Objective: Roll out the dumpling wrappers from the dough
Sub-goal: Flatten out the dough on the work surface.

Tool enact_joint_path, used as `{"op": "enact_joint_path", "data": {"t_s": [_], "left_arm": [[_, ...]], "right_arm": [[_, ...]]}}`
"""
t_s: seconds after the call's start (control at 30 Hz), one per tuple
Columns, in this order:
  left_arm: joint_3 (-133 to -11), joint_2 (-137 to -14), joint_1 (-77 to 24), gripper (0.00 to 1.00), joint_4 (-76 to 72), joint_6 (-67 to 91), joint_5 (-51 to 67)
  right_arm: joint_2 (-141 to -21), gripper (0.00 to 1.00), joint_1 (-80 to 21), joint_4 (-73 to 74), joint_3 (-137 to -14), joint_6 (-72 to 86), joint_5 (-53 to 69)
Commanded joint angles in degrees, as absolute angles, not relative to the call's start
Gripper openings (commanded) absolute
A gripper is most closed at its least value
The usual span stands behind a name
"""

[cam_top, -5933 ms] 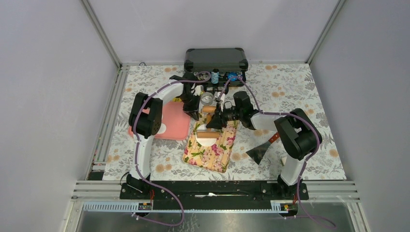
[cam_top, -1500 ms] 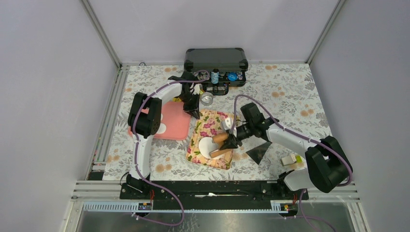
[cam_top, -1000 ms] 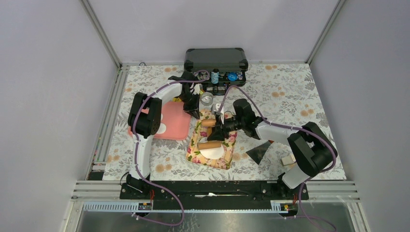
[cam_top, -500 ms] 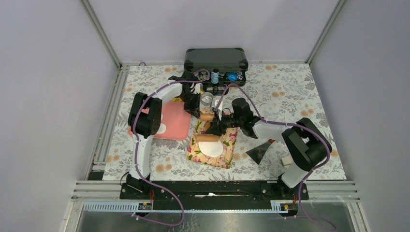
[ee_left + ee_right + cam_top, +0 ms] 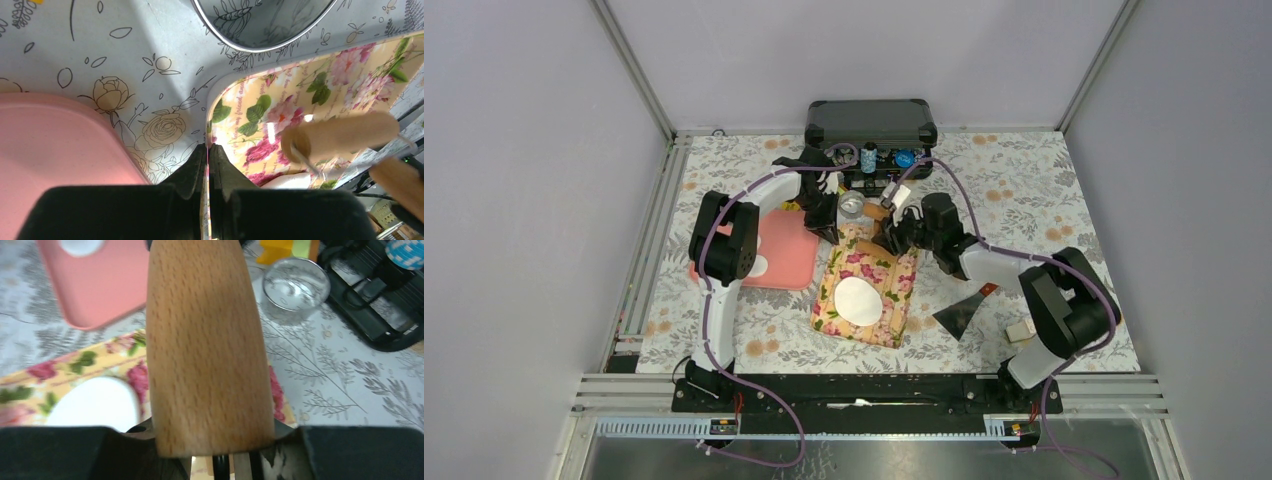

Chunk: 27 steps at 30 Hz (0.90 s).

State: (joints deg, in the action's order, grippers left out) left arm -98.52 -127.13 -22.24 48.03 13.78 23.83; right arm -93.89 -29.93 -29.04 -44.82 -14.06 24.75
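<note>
One flat white dumpling wrapper (image 5: 857, 300) lies on a floral mat (image 5: 886, 322). My right gripper (image 5: 894, 226) is shut on the handle of a wooden rolling pin (image 5: 879, 212), held at the mat's far end, off the wrapper. The right wrist view is filled by the rolling pin (image 5: 207, 340), with the wrapper (image 5: 95, 402) at lower left. My left gripper (image 5: 829, 233) is shut on the mat's far left edge (image 5: 208, 142). A lump of dough (image 5: 761, 266) sits on the pink tray (image 5: 784, 255).
A round clear bowl (image 5: 852, 204) stands just beyond the mat, close to both grippers. An open black case (image 5: 871, 125) sits at the back. A scraper (image 5: 962, 312) and a small white-and-green block (image 5: 1022, 330) lie to the right of the mat.
The right gripper has carried the rolling pin off the wrapper to the far end of the mat, leaving the wrapper fully uncovered. The left gripper has stayed put.
</note>
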Motion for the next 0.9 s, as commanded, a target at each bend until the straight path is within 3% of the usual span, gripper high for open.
{"op": "enact_joint_path", "data": {"t_s": [0.0, 0.13, 0.4, 0.53, 0.87], "left_arm": [[-97.9, -127.7, -21.8, 0.00, 45.5, 12.7, 21.0], [-97.4, -127.6, -21.5, 0.00, 44.6, 12.9, 21.4], [-97.0, -127.7, -20.8, 0.00, 43.4, 14.1, 23.3], [-96.9, -127.7, -20.9, 0.00, 43.2, 14.2, 23.2], [-96.6, -127.4, -20.8, 0.00, 43.0, 14.1, 23.5]], "right_arm": [[-85.1, 0.00, -29.8, -29.5, -46.3, -3.3, 37.6], [-83.4, 0.00, -33.6, -31.0, -44.6, 7.3, 43.7], [-90.4, 0.00, -39.3, -48.6, -35.4, 22.4, 48.1], [-91.3, 0.00, -40.9, -47.1, -34.7, 23.4, 49.6], [-93.3, 0.00, -39.6, -38.4, -33.2, 10.6, 31.7]]}}
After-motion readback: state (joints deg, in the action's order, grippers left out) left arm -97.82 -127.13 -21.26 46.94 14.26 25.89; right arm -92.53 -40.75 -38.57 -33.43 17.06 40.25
